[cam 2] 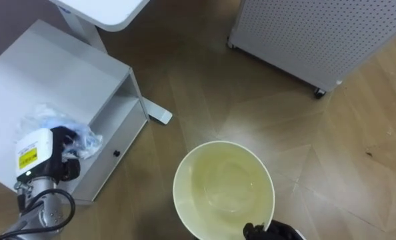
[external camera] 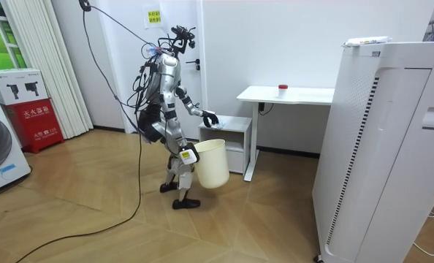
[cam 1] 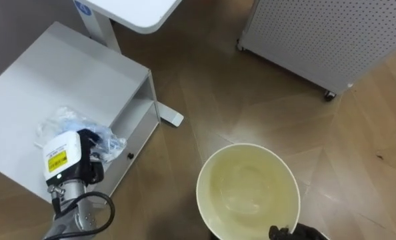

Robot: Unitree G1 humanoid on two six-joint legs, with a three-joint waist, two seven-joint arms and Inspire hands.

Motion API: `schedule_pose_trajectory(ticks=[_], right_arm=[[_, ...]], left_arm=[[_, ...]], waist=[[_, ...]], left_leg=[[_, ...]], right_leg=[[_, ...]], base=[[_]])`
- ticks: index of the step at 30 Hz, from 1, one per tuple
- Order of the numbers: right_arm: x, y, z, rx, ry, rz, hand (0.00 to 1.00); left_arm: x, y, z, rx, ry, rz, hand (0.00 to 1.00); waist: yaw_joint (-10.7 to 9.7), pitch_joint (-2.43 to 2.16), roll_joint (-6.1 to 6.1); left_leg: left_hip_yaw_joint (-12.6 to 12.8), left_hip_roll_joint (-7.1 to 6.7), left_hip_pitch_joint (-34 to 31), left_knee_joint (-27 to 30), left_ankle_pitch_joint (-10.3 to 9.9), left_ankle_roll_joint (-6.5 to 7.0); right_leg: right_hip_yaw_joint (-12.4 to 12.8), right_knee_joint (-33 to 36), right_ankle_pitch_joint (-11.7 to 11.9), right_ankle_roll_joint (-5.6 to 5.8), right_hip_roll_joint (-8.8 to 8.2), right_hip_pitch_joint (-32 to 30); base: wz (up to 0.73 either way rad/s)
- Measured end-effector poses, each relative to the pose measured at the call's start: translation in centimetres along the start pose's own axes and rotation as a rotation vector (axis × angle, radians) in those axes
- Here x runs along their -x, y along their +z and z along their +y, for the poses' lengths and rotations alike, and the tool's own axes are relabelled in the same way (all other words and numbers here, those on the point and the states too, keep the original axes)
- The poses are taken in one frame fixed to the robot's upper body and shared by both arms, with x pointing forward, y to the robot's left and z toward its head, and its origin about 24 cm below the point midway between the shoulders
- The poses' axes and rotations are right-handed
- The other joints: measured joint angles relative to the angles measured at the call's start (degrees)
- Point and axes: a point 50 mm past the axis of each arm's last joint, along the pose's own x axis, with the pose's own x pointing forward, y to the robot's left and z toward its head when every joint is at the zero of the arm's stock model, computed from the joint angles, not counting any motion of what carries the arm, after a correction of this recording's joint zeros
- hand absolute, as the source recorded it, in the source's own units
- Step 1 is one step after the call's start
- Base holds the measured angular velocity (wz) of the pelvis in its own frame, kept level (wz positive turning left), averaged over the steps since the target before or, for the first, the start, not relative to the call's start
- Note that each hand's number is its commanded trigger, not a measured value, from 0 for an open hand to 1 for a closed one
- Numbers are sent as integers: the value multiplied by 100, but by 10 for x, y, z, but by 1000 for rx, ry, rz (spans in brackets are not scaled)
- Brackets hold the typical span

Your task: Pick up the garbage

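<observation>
At your far left, the left hand [cam 1: 66, 159] rests on top of the white cabinet [cam 1: 58, 73], right against the garbage, a crumpled clear-and-blue plastic bag [cam 1: 61, 123]. The bag lies just beyond and beside the hand and touches it, but you cannot tell from here whether the hand grips it. Past that hand, further up, the edge of a white desk [cam 1: 135, 10] juts in, and its foot [cam 1: 171, 119] sits on the wood floor beside the cabinet. To the right, and well apart from the left hand, hangs the pale yellow bin [cam 1: 248, 183], mouth up. Your right hand [cam 1: 295, 233] is curled over its near rim and holds it. Far beyond the right hand stands a white perforated panel [cam 1: 318, 33] on casters.
</observation>
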Motion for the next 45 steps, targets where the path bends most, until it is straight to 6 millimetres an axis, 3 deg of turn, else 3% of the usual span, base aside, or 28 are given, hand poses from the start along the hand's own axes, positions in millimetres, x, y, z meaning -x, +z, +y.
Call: schedule_pose_trajectory(ticks=[14, 23, 27, 32, 34, 38, 40, 42, 45], right_arm=[[0, 0, 0, -7, 1, -1, 100], [-2, -9, 12, -24, 2, 7, 100], [-4, -24, 23, -20, -20, 34, 100], [-4, -32, 29, 12, -6, 60, 100], [-5, -33, 34, 51, 17, 65, 100], [-5, -38, 40, 86, 44, 87, 100], [-4, -42, 41, 105, 61, 102, 100], [-3, -45, 41, 105, 71, 114, 100], [-2, -50, 46, 130, 96, 134, 100]], left_arm=[[3, -1, -5, -24, -39, 8, 100], [13, 2, -13, 189, -40, 49, 100], [45, 11, -40, 370, -128, 68, 100], [92, 29, -79, 424, -410, 20, 100], [111, 47, -90, 487, -533, -27, 100], [131, 67, -103, 585, -696, -42, 100], [143, 72, -109, 621, -801, -51, 100], [150, 73, -112, 656, -869, -35, 100], [162, 67, -118, 711, -980, 10, 100]], waist=[[7, -7, -17], [20, -16, -55], [112, -48, -112], [263, -96, -181], [335, -117, -193], [397, -147, -197], [465, -208, -238], [525, -261, -280], [529, -271, -296]], left_leg=[[-25, 8, -116, 103, -9, -2], [29, 14, 228, -68, 1, -14], [164, 10, 752, -483, 49, -5], [273, -8, 1110, -871, 100, 0], [305, 6, 1185, -918, 100, -1], [326, 2, 1404, -1073, 105, 5], [368, 3, 1530, -1172, 112, 12], [449, 2, 1610, -1275, 157, 27], [587, -16, 1887, -1568, 260, 49]], right_leg=[[-30, 60, -3, 2, -2, -81], [-2, -73, -4, -2, 15, 220], [76, -389, 26, 47, 47, 648], [107, -635, 45, 87, 51, 924], [120, -772, 54, 102, 102, 1010], [109, -923, 71, 129, 118, 1238], [145, -974, 80, 145, 112, 1313], [204, -1028, 101, 174, 113, 1356], [238, -1238, 200, 196, 110, 1568]], base=[[0], [-2], [-5], [-4], [-6], [-1], [-5], [-6], [-8]])
